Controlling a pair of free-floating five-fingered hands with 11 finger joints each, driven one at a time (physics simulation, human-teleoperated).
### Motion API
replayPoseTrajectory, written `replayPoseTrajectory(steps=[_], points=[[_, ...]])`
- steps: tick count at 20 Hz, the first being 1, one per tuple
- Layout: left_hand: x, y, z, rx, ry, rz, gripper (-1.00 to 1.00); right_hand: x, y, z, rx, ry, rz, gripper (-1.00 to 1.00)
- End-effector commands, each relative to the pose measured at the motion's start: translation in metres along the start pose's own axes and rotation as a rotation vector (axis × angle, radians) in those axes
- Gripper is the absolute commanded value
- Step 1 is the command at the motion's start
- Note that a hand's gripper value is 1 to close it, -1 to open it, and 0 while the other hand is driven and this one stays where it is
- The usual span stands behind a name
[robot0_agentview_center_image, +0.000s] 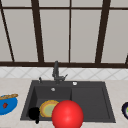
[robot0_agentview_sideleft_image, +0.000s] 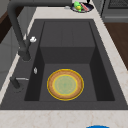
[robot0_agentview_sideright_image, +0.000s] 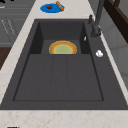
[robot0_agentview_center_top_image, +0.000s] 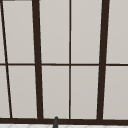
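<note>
Plainly, the tightest spot is the sink's (robot0_agentview_center_image: 90, 83) front left corner. In the front view the left hand (robot0_agentview_center_image: 33, 113) hangs in front of it as a dark shape, just beside the plate's (robot0_agentview_center_image: 48, 109) left rim. I cannot tell whether it grips anything or is slack. The plate lies flat on the floor of the left basin, about midway between the basin's front and back walls. A red ball (robot0_agentview_center_image: 67, 115) shows in front of the sink in the front view and covers the plate's right side. Ball and plate do not touch.

The main risks, as I judge them:
- Down in that corner the hand would be hemmed in by the basin's left wall and the front rim, so a sideways sweep could knock against either.
- A flat plate gives little to get under. A push at its rim would likely slide it toward the basin's back wall rather than lift it.

Room is better elsewhere. The right basin is bare and shallow, and the space straight up is free. The faucet (robot0_agentview_center_image: 56, 71) stands at the back edge, well apart from the hand. A blue dish (robot0_agentview_center_image: 7, 105) rests on the worktop (robot0_agentview_center_image: 15, 86) left of the sink, near enough for a wide leftward move to clip it. A dark bowl (robot0_agentview_center_image: 125, 110) sits at the worktop's far right edge.
</note>
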Motion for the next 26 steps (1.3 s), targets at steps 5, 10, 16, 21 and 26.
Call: replayPoseTrajectory(steps=[5, 10, 16, 21, 26], points=[[0.0, 0.0, 0.0, 0.0, 0.0, 0.0, 0.0, -0.001, 0.011, -0.013, 0.131, 0.027, 0.035, -1.0], [0.0, 0.0, 0.0, 0.0, 0.0, 0.0, 0.0, 0.009, -0.003, -0.026, 0.249, 0.002, 0.081, -1.0], [0.0, 0.0, 0.0, 0.0, 0.0, 0.0, 0.0, 0.014, -0.006, -0.04, 0.388, -0.002, 0.124, -1.0], [0.0, 0.0, 0.0, 0.0, 0.0, 0.0, 0.0, 0.019, -0.004, -0.057, 0.427, 0.018, 0.16, 1.0], [0.0, 0.0, 0.0, 0.0, 0.0, 0.0, 0.0, 0.018, -0.002, -0.065, 0.296, 0.049, 0.163, 1.0]])
